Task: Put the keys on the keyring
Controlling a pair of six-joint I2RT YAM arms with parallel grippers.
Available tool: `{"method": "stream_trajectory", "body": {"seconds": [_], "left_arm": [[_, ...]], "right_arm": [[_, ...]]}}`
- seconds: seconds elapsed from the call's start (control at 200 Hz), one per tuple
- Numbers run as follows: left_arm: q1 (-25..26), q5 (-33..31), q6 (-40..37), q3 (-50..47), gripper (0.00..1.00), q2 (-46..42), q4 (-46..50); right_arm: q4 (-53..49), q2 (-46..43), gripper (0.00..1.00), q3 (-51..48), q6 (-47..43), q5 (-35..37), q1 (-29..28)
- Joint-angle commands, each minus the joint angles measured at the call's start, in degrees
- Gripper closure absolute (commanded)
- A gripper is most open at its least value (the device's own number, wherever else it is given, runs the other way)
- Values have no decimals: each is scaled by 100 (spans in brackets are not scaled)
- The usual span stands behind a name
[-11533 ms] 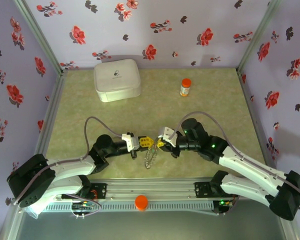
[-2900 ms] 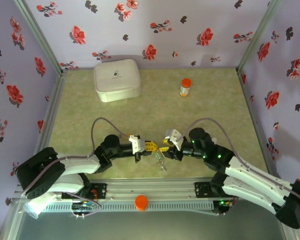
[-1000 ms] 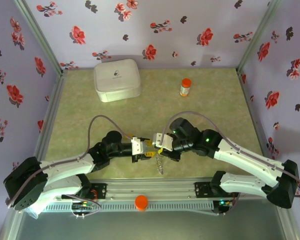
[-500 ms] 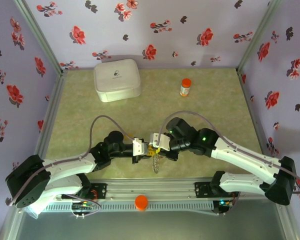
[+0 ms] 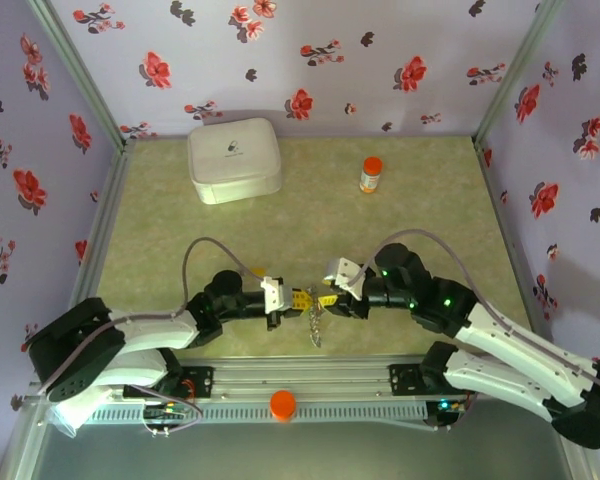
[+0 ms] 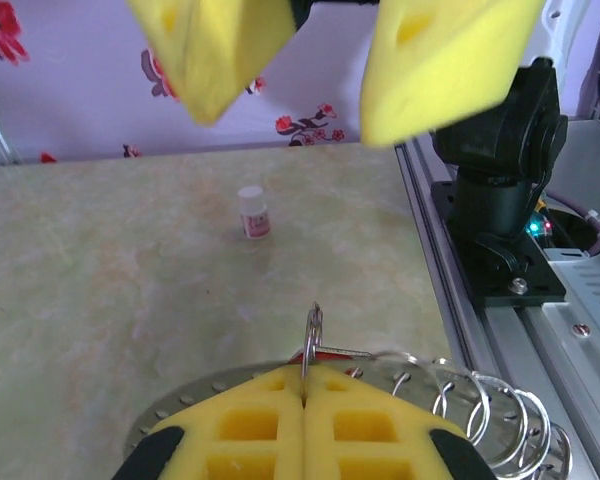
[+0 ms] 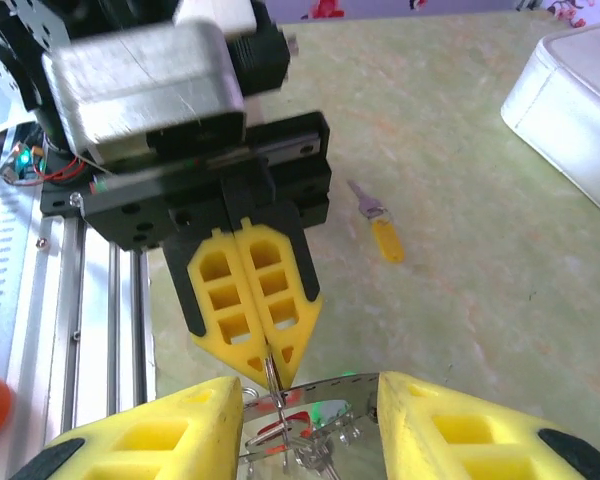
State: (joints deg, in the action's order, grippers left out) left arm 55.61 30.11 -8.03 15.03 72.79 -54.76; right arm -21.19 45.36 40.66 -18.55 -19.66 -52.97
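My left gripper [image 5: 299, 300] [image 6: 305, 372] [image 7: 270, 358] is shut on a thin silver ring [image 6: 312, 335] that stands edge-on between its yellow pads. A red key head [image 6: 325, 357] sits just beneath that ring. The key bundle [image 5: 315, 326] hangs below the grippers. The keyring's flat grey dotted band [image 6: 205, 392] [image 7: 340, 388] curves under the pads. My right gripper [image 5: 330, 297] [image 7: 310, 390] [image 6: 325, 70] faces the left one, open, with the band between its fingers and nothing gripped. A yellow key [image 7: 385, 238] lies loose on the table behind the left gripper.
A white box [image 5: 234, 160] [image 7: 580, 130] stands at the back left. An orange-capped bottle [image 5: 371, 174] [image 6: 251, 211] stands at the back, right of centre. The metal rail [image 5: 300, 385] runs along the near edge, just under both grippers.
The left gripper has closed on the thin ring. The right gripper has opened and let go, and the bundle now hangs from the left gripper.
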Motion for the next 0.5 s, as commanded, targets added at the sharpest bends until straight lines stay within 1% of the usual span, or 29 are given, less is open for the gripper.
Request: {"method": "stream_trajectory", "body": {"seconds": [0.0, 0.255, 0.495], "left_arm": [[19, 23, 426, -70, 100, 67, -1127], [23, 56, 443, 2, 100, 88, -1074], [28, 129, 403, 64, 100, 138, -1095]], "right_arm": [[283, -11, 60, -238, 386, 59, 21], [-236, 317, 63, -158, 317, 183, 13], [296, 346, 63, -267, 330, -54, 14]]}}
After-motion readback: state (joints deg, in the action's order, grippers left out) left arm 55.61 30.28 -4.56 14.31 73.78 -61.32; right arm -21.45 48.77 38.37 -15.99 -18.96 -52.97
